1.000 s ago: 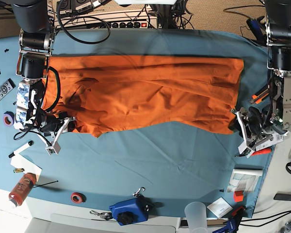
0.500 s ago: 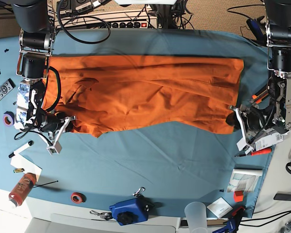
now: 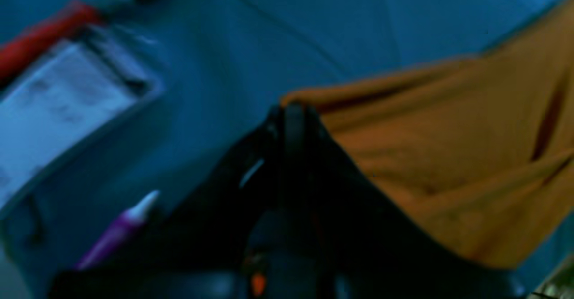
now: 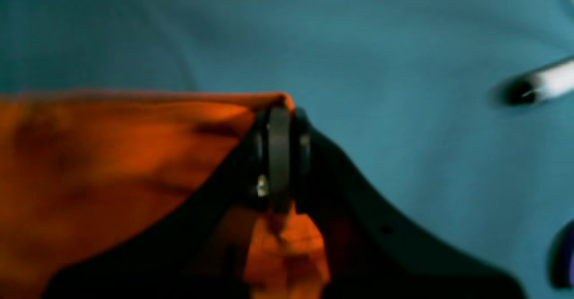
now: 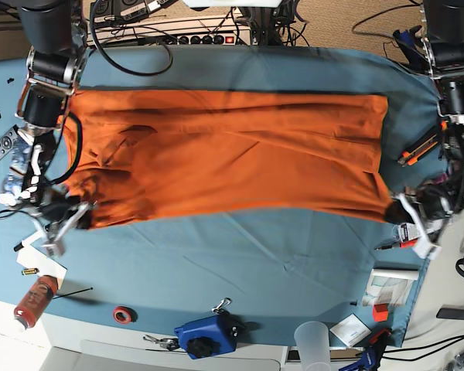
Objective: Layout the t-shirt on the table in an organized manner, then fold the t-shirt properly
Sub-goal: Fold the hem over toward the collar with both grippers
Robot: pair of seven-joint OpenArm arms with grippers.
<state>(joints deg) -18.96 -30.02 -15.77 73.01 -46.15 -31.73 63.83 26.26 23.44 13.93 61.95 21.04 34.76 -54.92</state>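
The orange t-shirt [image 5: 232, 151] lies spread wide across the teal table [image 5: 255, 263], its front hem stretched nearly straight. At the left of the base view my right gripper [image 5: 76, 216] is shut on the shirt's near left corner. The right wrist view shows that gripper [image 4: 280, 108] pinching a fold of the t-shirt [image 4: 112, 155]. On the right side of the base view my left gripper [image 5: 398, 210] is shut on the near right corner. In the left wrist view this gripper [image 3: 293, 110] pinches the tip of the t-shirt [image 3: 448, 155].
A remote [image 5: 0, 148] lies at the left edge. Along the front are a red can [image 5: 35, 300], a red tape ring [image 5: 124, 314], a blue device [image 5: 207, 336] and a clear cup [image 5: 313, 340]. Orange-handled tools [image 5: 417, 148] and a white box [image 5: 390, 287] lie at the right.
Both grippers have shut on the shirt's near corners and drawn them outward and toward the front edge. The front hem is straighter and the cloth is spread wider.
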